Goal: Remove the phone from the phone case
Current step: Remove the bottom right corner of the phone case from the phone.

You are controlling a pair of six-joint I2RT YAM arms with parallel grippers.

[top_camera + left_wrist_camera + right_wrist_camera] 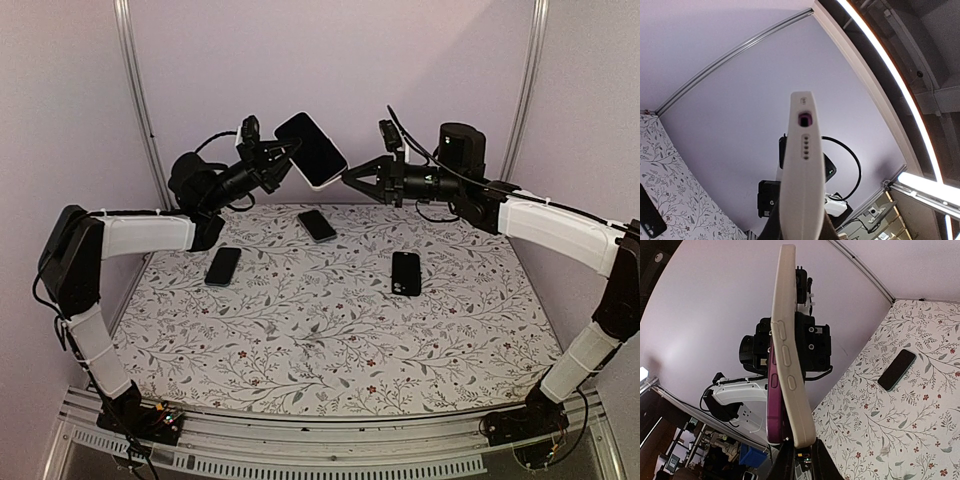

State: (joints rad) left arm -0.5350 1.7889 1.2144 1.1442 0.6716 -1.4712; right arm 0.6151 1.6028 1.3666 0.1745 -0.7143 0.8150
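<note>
Phone (773,405), purple, shows along one edge of its pale phone case (788,340), both held in the air above the far side of the floral table (330,340). At one end the left gripper (284,160) is clamped on the case. At the opposite corner the right gripper (347,178) pinches it. Three dark phones (406,273) lie below.

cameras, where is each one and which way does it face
Top external: above and behind the bases, looking down at the table; both arms show, holding the phone case.
Left wrist: on the left gripper, facing up along the case's end at wall and ceiling; fingers at bottom.
Right wrist: on the right gripper, facing the case's buttoned side, left gripper behind; fingers at bottom.
All three share the case.
</note>
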